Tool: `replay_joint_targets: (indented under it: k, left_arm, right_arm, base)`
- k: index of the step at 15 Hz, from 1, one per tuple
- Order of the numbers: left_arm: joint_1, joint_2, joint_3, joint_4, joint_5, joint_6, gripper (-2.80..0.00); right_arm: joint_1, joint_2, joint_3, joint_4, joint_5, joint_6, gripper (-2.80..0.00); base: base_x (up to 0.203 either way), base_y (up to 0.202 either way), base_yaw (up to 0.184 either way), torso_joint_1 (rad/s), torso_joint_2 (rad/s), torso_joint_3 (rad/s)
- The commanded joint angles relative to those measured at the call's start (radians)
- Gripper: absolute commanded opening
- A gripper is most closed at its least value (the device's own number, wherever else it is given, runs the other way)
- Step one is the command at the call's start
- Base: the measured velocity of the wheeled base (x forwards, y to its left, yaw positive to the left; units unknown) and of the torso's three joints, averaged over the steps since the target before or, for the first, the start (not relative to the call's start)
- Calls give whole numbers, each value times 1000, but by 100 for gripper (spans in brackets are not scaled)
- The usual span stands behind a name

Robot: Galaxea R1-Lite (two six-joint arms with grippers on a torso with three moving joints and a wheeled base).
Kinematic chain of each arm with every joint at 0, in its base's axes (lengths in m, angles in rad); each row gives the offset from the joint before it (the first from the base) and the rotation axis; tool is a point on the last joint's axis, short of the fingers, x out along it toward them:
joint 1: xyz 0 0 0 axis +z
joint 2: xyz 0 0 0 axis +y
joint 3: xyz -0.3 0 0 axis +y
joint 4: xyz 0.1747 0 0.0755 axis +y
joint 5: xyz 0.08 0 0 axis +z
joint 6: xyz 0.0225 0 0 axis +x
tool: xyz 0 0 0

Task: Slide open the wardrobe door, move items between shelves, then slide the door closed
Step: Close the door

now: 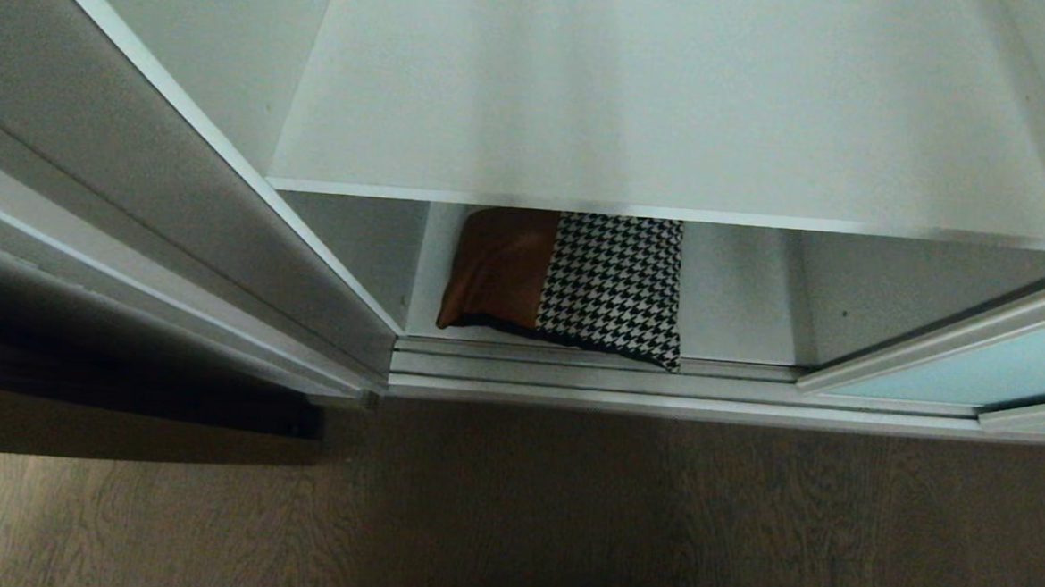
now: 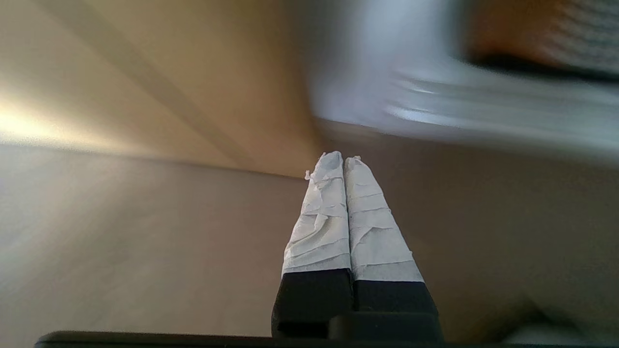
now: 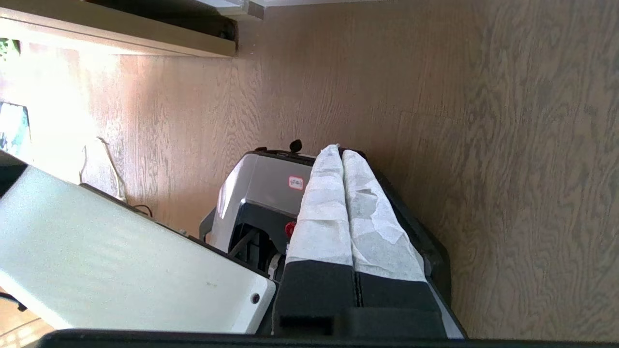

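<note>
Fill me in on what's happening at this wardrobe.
Nothing is being handled. The frosted sliding door stands open to the right. The tan and houndstooth cushion lies on the bottom shelf, under a bare white shelf. The left gripper and right gripper are both shut and empty, out over the wooden floor.

The wardrobe stands open across its middle; the sliding wardrobe door (image 1: 975, 371) covers only the right edge. The upper shelf (image 1: 675, 114) overhangs the lower shelf (image 1: 737, 296), where the cushion (image 1: 568, 282) fills the left-centre, leaving room to its right.
</note>
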Motion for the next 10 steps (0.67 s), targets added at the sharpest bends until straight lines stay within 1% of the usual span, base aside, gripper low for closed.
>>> replay_joint_targets:
  k: [1,4,10]
  left_arm:
    - [-1,-24,-2,80,-54,23,-280]
    - [-1,-25,4,62,-56,13,-280]
    - [-1,-25,5,59,-56,12,-280]
  right_arm:
    - [0,-25,4,11,7,1,-280]
    - [0,-70,3,52,11,1,-280]
    - [0,-108,10,76,9,3,-280]
  base:
    - [0,0,0,0,0,0]
    - [0,0,0,0,0,0]
    - [0,0,0,0,0,0]
